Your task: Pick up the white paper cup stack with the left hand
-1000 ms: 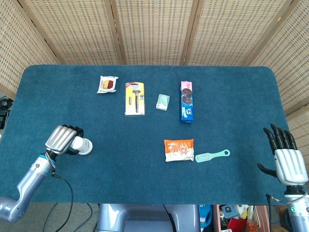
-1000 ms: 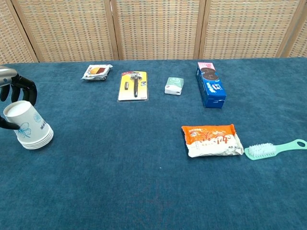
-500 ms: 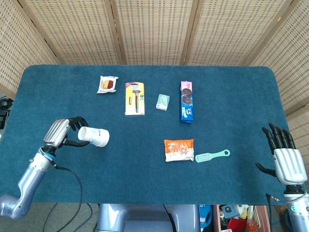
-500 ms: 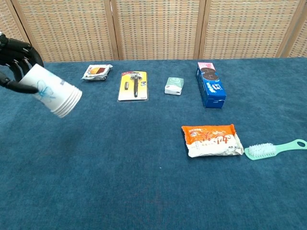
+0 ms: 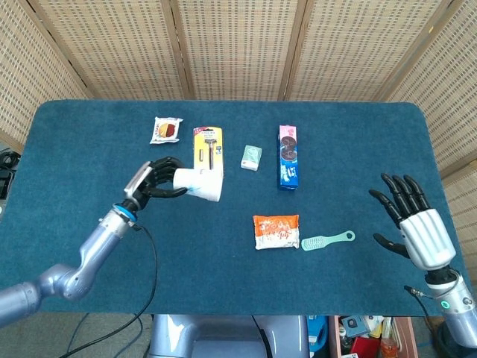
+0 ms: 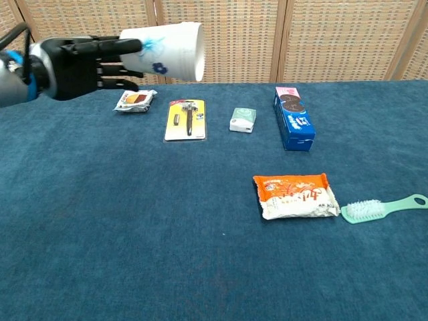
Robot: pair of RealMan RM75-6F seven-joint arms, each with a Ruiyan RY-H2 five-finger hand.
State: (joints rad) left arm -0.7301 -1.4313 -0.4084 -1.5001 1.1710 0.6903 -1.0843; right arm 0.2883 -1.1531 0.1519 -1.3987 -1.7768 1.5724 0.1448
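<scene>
Two views of the same moment. The left hand [image 5: 153, 183] grips the cup stack [image 5: 198, 183] with its fingers wrapped around the narrow end, and the stack is held sideways in the air, well clear of the table [image 5: 89, 149]. In the chest view the stack [image 6: 167, 51] shows its wide mouth pointing to the right, with blue flower prints on its wall, while the same hand [image 6: 83, 57] closes around its base.

We judge the stack to be very light and easily crushed, since nested paper walls give way under a hard squeeze. The smooth paper may also slide, and the outer cups could slip off the inner ones when the stack lies sideways. We think the best hold is around the middle of the wall, with pressure spread over several fingers. The present hold near the narrow end looks less secure to us.

The right hand [image 5: 410, 220] hovers above the table near its right edge with its fingers spread and nothing in them; the chest view does not show it.

How firmly the left hand presses cannot be made out. We cannot count the cups in the stack. The thumb's contact is hidden behind the stack in the head view.
</scene>
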